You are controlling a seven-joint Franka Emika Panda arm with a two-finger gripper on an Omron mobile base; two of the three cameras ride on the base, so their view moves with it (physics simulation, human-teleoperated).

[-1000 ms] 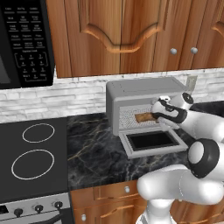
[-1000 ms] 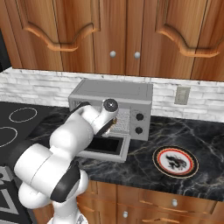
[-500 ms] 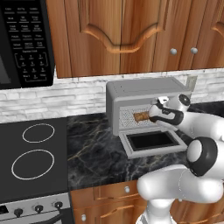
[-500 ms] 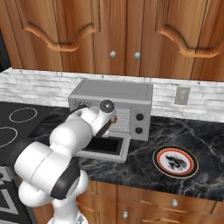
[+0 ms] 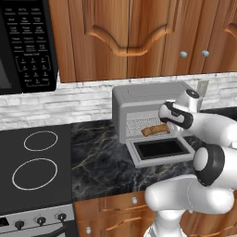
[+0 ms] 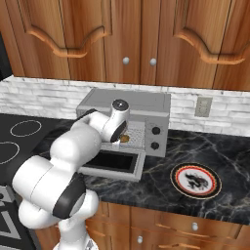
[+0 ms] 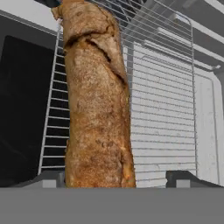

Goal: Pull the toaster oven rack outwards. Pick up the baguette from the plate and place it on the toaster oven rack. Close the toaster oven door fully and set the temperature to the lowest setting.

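Jaws now spread off baguette (image 5: 155,130) on toaster oven rack (image 7: 162,109), dark marble counter (image 5: 99,157), wood cabinets (image 6: 97,39).

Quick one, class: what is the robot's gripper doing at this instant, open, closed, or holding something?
Gripper: open, its fingertips standing clear on either side of the baguette, which lies on the toaster oven rack.

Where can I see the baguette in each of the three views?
Left base view: baguette right of centre, lying on the toaster oven rack.
Right base view: a small end at centre, beside the arm.
Hand view: large, left of centre.
Shared landmark: the wire rack under it.
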